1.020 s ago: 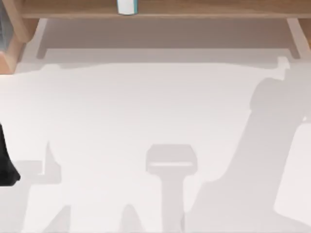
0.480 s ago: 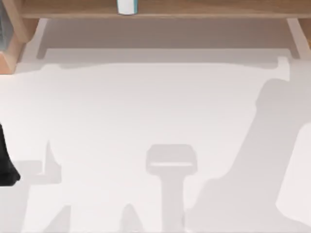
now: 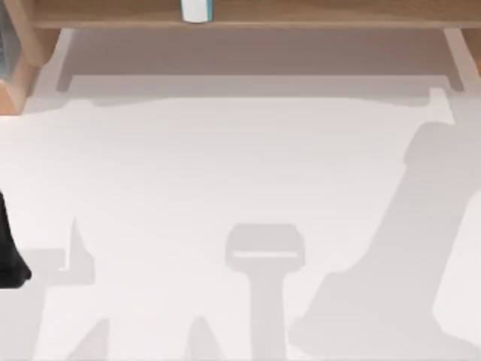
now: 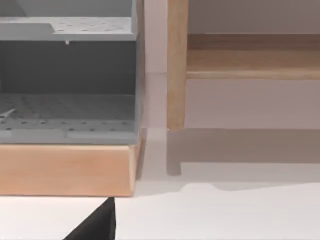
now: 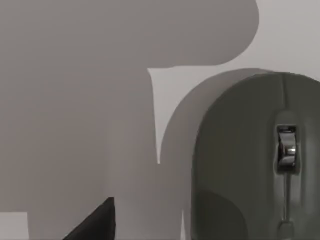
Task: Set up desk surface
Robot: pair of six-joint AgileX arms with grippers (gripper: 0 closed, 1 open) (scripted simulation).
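Nearby: mouse (image 5: pixel 250 160), wood shelf (image 3: pixel 248 15).

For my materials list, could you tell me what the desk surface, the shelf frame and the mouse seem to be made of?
Desk surface: matte white, perhaps laminate; uniform, showing soft shadows without glare.
Shelf frame: light-brown wood or wood-look board, faintly grained.
Mouse: dark grey, probably plastic, smooth satin shell; its scroll wheel looks shiny, metal-like.

Left arm (image 3: pixel 10 252) sits dark at the table's left edge.
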